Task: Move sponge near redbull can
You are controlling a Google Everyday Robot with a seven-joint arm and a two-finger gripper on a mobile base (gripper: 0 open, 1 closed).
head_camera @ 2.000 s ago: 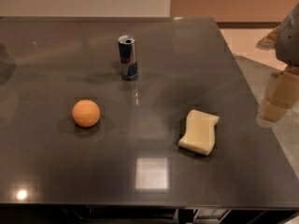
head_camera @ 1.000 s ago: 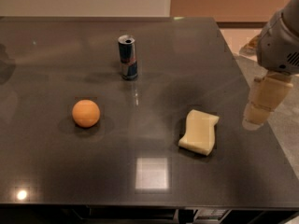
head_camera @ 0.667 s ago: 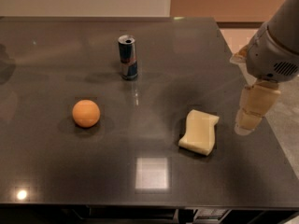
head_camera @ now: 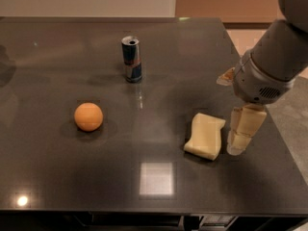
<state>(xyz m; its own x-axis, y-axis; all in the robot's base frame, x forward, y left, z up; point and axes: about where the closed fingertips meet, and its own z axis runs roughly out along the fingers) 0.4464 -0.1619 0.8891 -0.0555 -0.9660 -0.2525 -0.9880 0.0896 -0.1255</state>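
Note:
The pale cream-yellow sponge (head_camera: 205, 135) lies flat on the dark table (head_camera: 57, 177), right of centre. The blue and silver redbull can (head_camera: 131, 59) stands upright at the back centre, well away from the sponge. My gripper (head_camera: 242, 133) hangs from the grey arm (head_camera: 272, 64) on the right, just to the right of the sponge and close to it, fingers pointing down toward the table.
A round orange ball (head_camera: 88, 116) sits on the left half of the table. The table's right edge (head_camera: 276, 129) runs just beyond the gripper, with floor past it. A bright light reflection (head_camera: 156, 178) lies near the front edge.
The arm has come in from the right edge and moved left and down, bringing the gripper right beside the sponge. Sponge, can and ball have not moved.

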